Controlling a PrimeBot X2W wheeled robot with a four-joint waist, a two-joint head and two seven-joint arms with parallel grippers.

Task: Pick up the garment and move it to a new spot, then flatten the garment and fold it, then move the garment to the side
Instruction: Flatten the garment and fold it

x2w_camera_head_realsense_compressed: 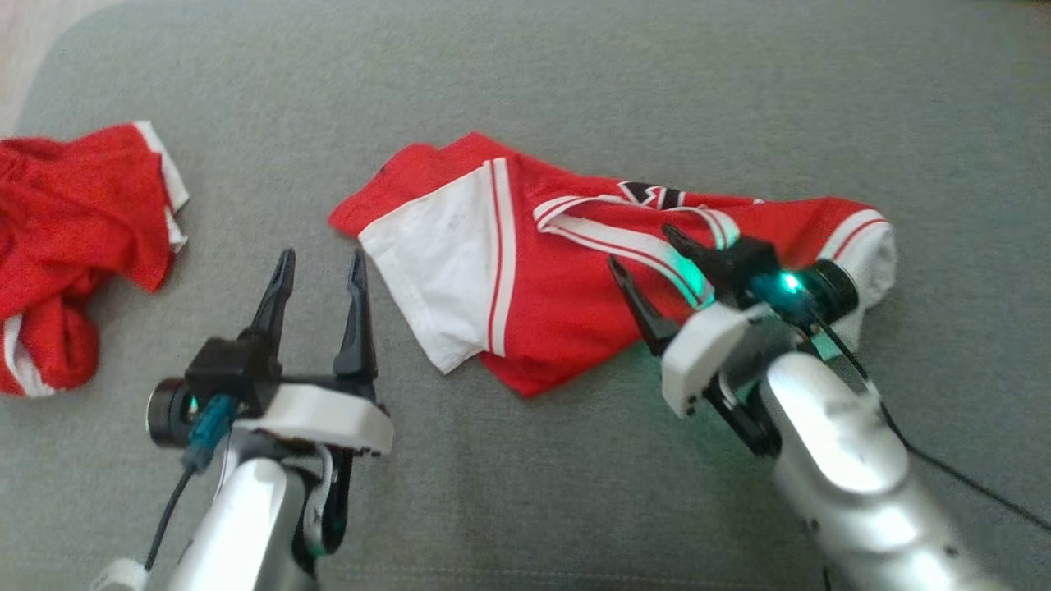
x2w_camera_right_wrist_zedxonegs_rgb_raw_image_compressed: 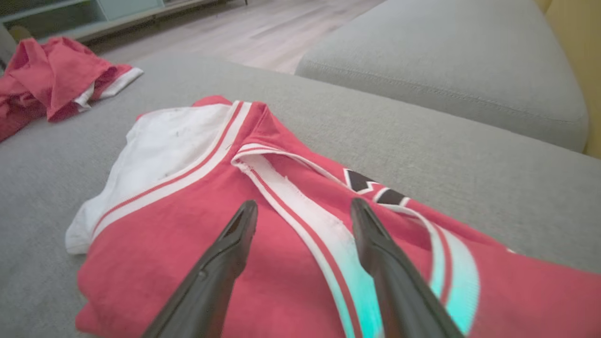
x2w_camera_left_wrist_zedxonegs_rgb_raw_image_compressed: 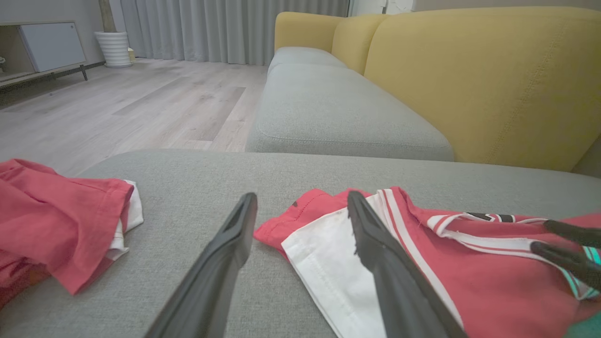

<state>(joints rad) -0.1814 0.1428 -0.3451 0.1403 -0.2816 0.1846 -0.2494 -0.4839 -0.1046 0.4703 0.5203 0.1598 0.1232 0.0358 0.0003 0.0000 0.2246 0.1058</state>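
From the head view, the garment (x2w_camera_head_realsense_compressed: 558, 304), a red jersey with white sleeves and striped white trim, lies crumpled across the middle of a grey seat cushion (x2w_camera_head_realsense_compressed: 575, 98). The left hand (x2w_camera_head_realsense_compressed: 322, 256) hovers just beside the jersey's white sleeve, its two dark fingers spread wide with nothing between them. The right hand (x2w_camera_head_realsense_compressed: 639, 246) hangs over the striped neckband, tilted toward the left, jaws equally wide and empty; a green light glows on its wrist. A second red garment (x2w_camera_head_realsense_compressed: 74, 238) lies bunched at the cushion's left edge, well apart from the jersey.

The left wrist view adds the room behind: a yellow backrest (x2w_camera_left_wrist_zedxonegs_rgb_raw_image_compressed: 493, 84), a further grey seat (x2w_camera_left_wrist_zedxonegs_rgb_raw_image_compressed: 338, 112), pale wood floor (x2w_camera_left_wrist_zedxonegs_rgb_raw_image_compressed: 141, 103), grey curtains (x2w_camera_left_wrist_zedxonegs_rgb_raw_image_compressed: 211, 28), a white ribbed pot (x2w_camera_left_wrist_zedxonegs_rgb_raw_image_compressed: 114, 48) and a low cabinet (x2w_camera_left_wrist_zedxonegs_rgb_raw_image_compressed: 47, 47). It also places one left finger over bare cushion and the other over the sleeve's white panel, and it catches the right hand's fingers (x2w_camera_left_wrist_zedxonegs_rgb_raw_image_compressed: 568, 232) at the far right edge above the red fabric.

The right wrist view brings the jersey closest. Black lettering (x2w_camera_right_wrist_zedxonegs_rgb_raw_image_compressed: 371, 188) edged in white shows beside the neckband, faint dark specks mark the white sleeve, and the green glow falls on the white trim between and beyond the spread fingers. Whether those fingertips touch the cloth, I cannot tell.
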